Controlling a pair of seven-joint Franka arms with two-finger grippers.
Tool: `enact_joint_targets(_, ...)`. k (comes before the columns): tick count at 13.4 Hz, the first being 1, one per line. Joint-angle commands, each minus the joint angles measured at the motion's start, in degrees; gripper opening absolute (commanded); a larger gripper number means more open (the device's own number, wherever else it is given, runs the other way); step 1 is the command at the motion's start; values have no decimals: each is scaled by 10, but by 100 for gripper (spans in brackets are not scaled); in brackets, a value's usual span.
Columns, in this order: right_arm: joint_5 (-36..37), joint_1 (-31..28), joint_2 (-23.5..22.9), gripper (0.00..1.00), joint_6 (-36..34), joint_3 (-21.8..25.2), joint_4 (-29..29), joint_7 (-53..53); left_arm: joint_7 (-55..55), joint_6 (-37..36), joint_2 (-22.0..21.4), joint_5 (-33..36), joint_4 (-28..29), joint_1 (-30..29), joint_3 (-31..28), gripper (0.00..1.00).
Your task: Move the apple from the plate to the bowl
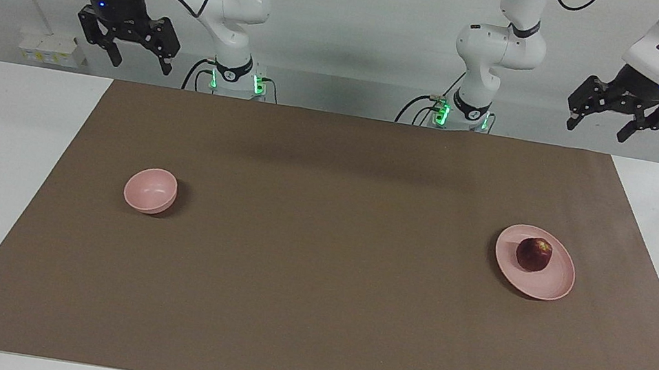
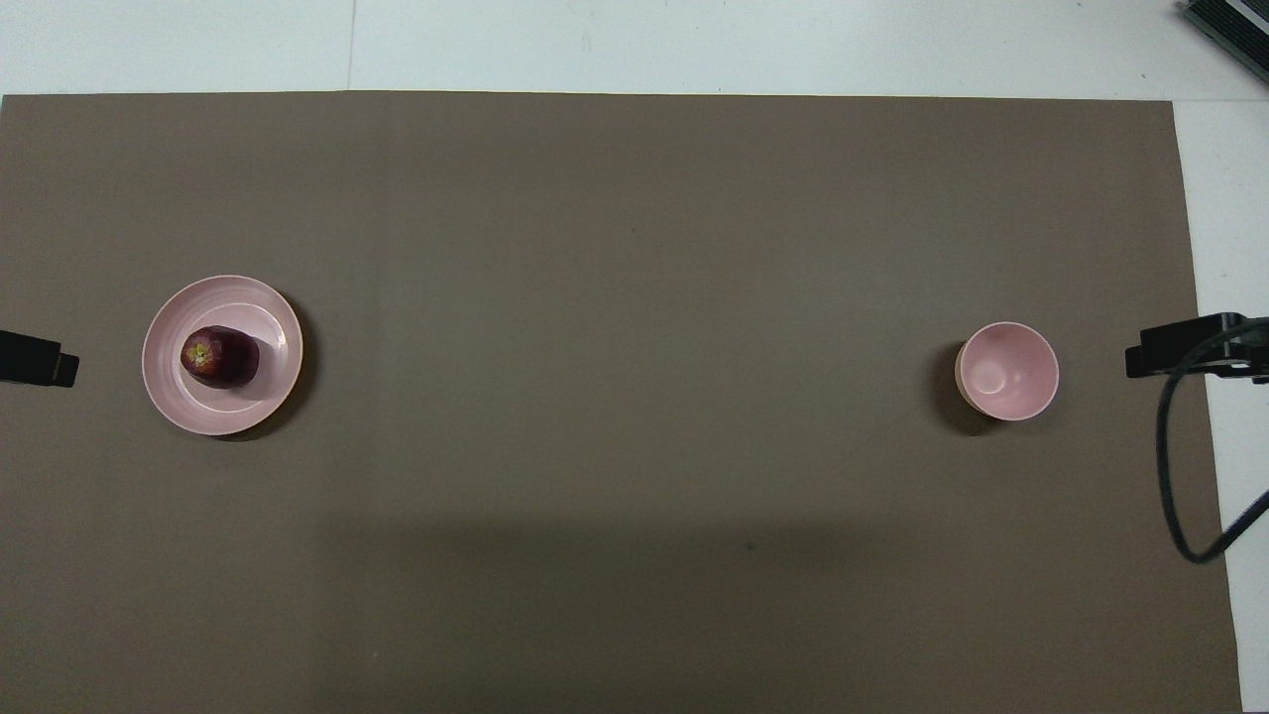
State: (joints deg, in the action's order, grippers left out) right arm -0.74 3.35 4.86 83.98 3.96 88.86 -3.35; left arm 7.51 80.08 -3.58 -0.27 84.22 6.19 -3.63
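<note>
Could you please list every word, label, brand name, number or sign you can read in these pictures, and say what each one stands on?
None: no readable text shows in either view.
The apple, plate, bowl and brown mat bear no lettering.
Small boxes by the right arm's end are too small to read.

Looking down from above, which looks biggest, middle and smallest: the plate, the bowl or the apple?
1. Flat round pale pink plate
2. Small deep pale pink bowl
3. Small round dark red apple, only slightly smaller than the bowl
</note>
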Motion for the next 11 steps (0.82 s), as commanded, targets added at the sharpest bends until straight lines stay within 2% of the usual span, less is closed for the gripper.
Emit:
enact_joint_targets(1, 8, -5, 9, 100, 23, -2, 16, -4, 8, -12, 7, 2, -19, -5, 2, 100)
enact_joint_targets(11, 7, -11, 8, 100, 36, -2, 24, -7, 7, -8, -1, -1, -11, 4, 4, 100)
